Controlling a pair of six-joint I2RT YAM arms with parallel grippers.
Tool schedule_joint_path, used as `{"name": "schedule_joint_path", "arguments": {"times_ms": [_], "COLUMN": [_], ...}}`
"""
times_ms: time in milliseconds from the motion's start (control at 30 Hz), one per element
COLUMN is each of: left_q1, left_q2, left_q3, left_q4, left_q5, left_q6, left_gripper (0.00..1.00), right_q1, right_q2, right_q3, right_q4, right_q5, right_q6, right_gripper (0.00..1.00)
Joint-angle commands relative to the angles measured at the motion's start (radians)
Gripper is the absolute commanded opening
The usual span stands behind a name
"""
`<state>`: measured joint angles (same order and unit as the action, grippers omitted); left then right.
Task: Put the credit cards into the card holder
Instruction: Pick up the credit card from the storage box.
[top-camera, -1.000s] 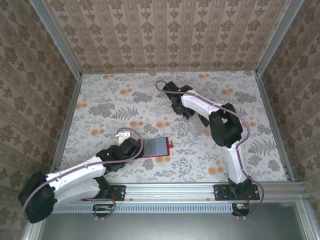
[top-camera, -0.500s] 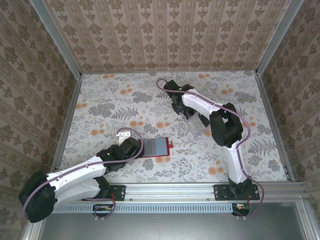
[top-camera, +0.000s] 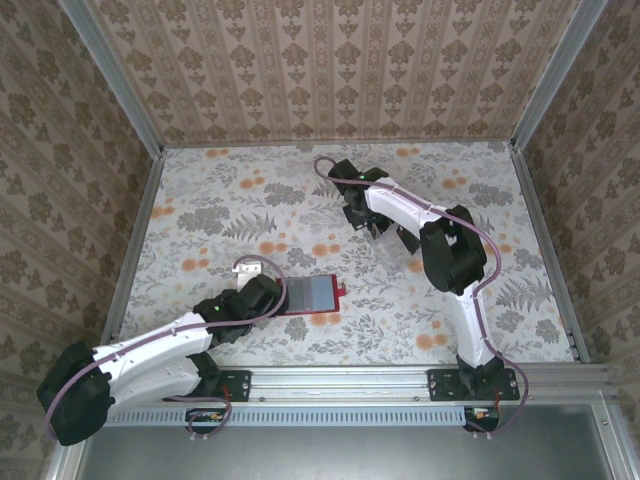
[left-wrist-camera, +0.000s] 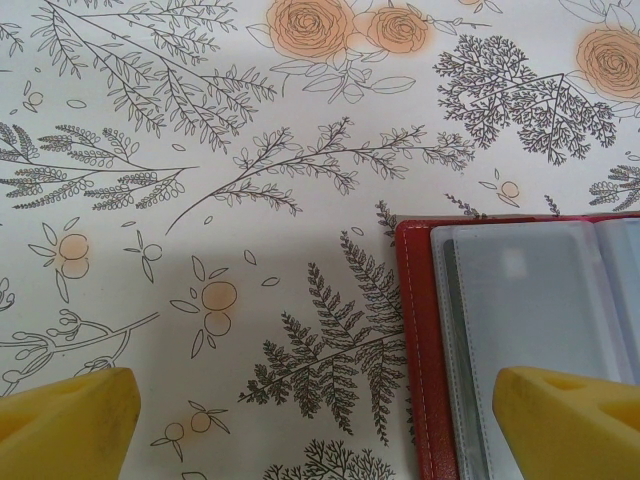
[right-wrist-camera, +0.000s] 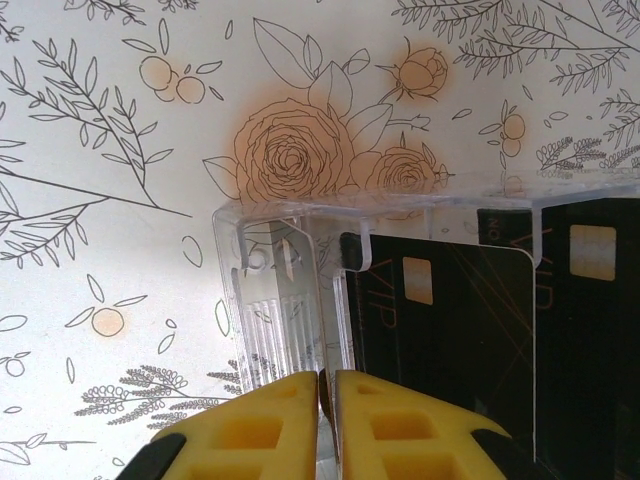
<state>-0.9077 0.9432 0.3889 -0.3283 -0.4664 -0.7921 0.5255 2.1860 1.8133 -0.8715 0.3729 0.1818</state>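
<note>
The red card holder (top-camera: 312, 296) lies open on the table with its greyish clear pockets (left-wrist-camera: 530, 300) facing up. My left gripper (top-camera: 274, 296) (left-wrist-camera: 310, 400) hovers open over the holder's left edge, one yellow fingertip above the pockets and the other above bare table. At the left end of the clear rack (right-wrist-camera: 280, 280), my right gripper (top-camera: 371, 224) (right-wrist-camera: 328, 385) has its jaws closing around a thin dark card edge. Black credit cards (right-wrist-camera: 450, 330) stand in the rack just right of the fingers, with another (right-wrist-camera: 595, 300) further right.
The clear plastic tiered rack (top-camera: 395, 250) stands right of centre under the right arm. The flowered table (top-camera: 220, 220) is walled by patterned panels on three sides, with a metal rail (top-camera: 340, 382) along the near edge. Bare table lies left of and behind the holder.
The right gripper's jaws have closed further at the left end of the rack, and the wrist has shifted slightly. The left arm and the card holder have stayed still.
</note>
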Motion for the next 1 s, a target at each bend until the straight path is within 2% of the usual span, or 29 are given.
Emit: {"name": "schedule_joint_path", "arguments": {"times_ms": [0,500,633,967], "left_q1": [0.007,0.008,0.009,0.009], "left_q2": [0.003,0.003,0.003,0.007], "left_q3": [0.014,0.011,0.011,0.010], "left_q4": [0.011,0.014,0.015,0.021], "left_q5": [0.008,0.009,0.009,0.009], "left_q6": [0.014,0.014,0.014,0.013], "left_gripper": [1.00,1.00,1.00,1.00], "right_q1": [-0.009,-0.018,-0.019,-0.028], "right_q2": [0.009,0.012,0.018,0.018], "right_q3": [0.009,0.000,-0.005,-0.006], "right_q4": [-0.016,-0.003,-0.003,0.002], "right_q5": [-0.020,-0.063,-0.062,-0.066], "right_q6": [-0.002,-0.001,-0.002,-0.002], "right_gripper": [0.14,0.11,0.14,0.14]}}
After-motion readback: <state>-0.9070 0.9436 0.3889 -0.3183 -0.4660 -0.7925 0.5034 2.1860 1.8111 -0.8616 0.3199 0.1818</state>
